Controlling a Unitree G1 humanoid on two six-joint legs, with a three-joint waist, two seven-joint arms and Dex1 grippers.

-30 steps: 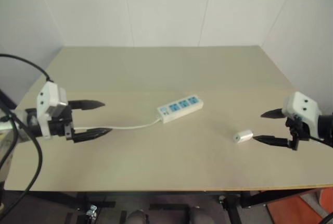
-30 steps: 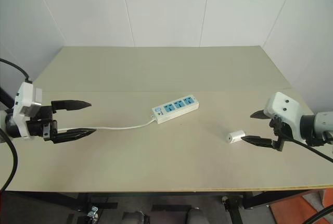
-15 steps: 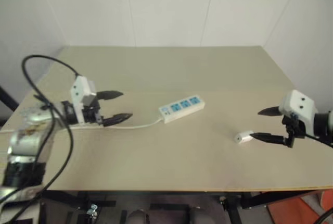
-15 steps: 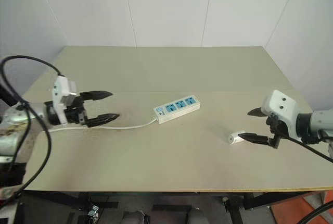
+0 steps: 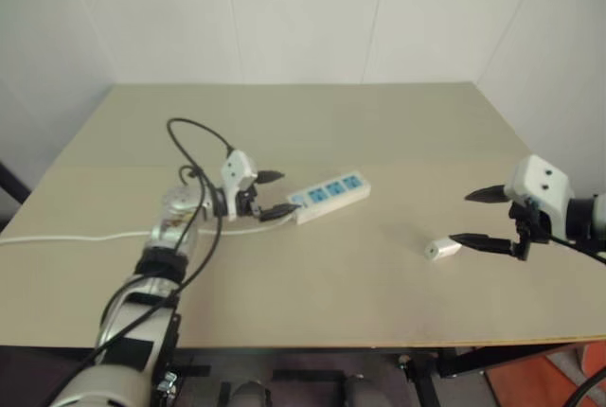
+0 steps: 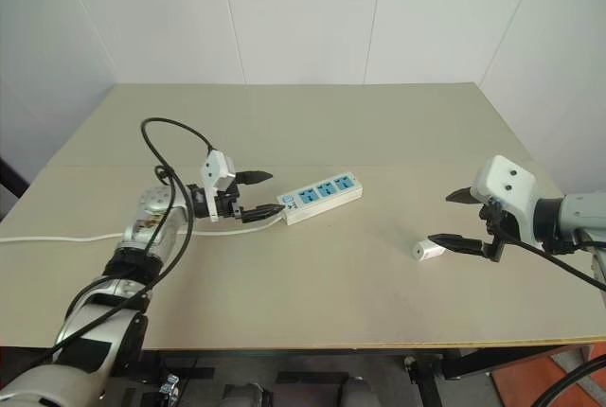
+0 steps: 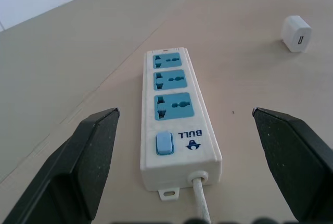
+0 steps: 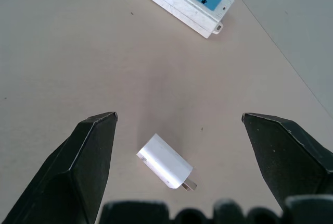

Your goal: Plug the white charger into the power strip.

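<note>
While both grippers stand wide open and hold nothing, your risks are all ahead. The left gripper (image 5: pixel 275 193) sits at the cord end of the power strip (image 5: pixel 329 197), fingers straddling it without touching — close carelessly and you pinch the cord (image 7: pixel 200 204) or press the blue switch (image 7: pixel 164 143) instead of bracing the body. The strip lies loose on the table (image 5: pixel 312 123), so an unbraced push from the plug would likely just slide it.

The right gripper (image 6: pixel 453 217) hovers just beside the white charger (image 6: pixel 429 250), well apart from the strip. The charger lies on its side; grab it across the wrong faces and, as I judge it, the prongs will not line up with a socket.

View differences: the right wrist view shows the metal prongs (image 8: pixel 190 185) sticking out of the charger's (image 8: pixel 164 161) near end — the head views cannot resolve them. The left wrist view shows three blue sockets, the switch, a printed brand mark and a port on the charger's (image 7: pixel 296 33) face. The head views alone give you both arms at once and the cord trailing off toward the table's left edge.
</note>
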